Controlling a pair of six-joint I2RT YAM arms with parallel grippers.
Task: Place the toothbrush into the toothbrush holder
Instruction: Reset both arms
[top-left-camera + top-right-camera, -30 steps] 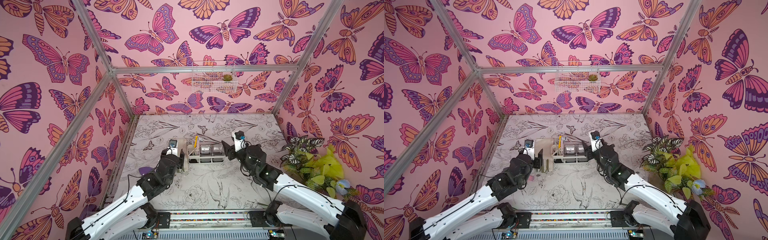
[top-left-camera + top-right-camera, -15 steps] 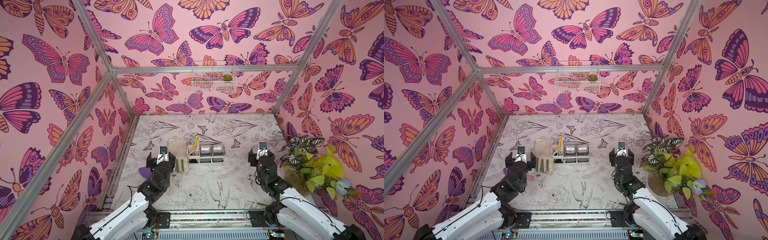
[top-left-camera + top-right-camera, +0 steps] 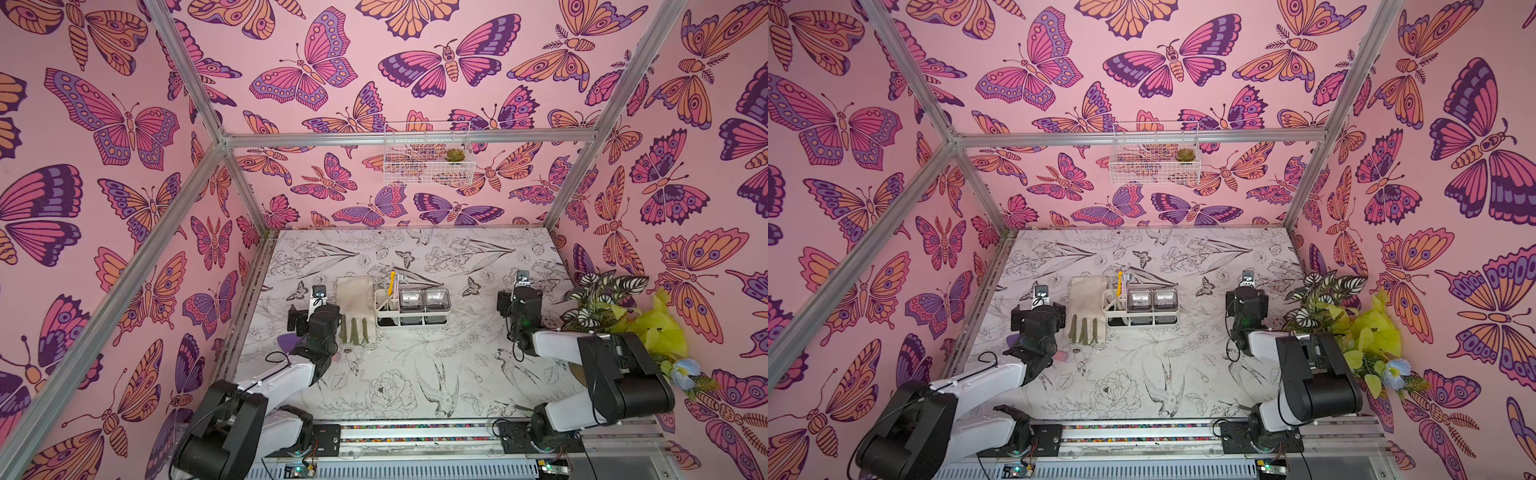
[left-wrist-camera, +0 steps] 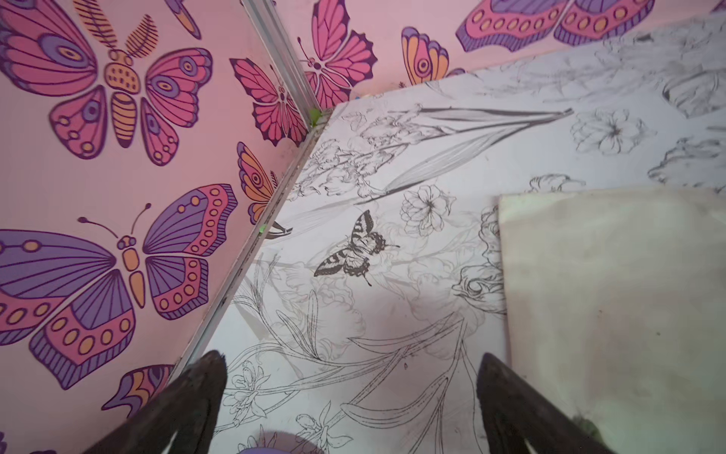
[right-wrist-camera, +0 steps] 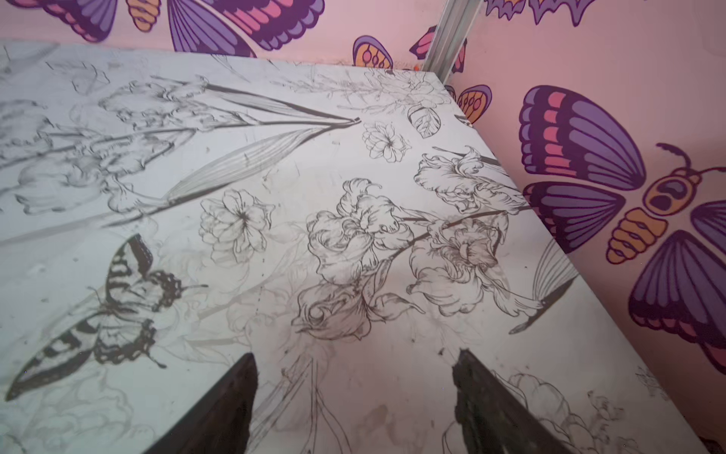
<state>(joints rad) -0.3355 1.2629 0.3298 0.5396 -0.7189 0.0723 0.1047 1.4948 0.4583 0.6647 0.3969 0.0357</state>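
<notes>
Top views: arms retreated from toothbrush holder; toothbrush upright inside; left claw, right claw apart, empty. Task likely done.

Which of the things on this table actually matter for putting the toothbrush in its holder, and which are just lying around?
Part of the job:
- yellow toothbrush, already standing in the slotted compartment
- white toothbrush holder

Just lying about:
- glove, right beside the holder
- potted plant
- wire basket
- purple item, too hidden to identify
</notes>
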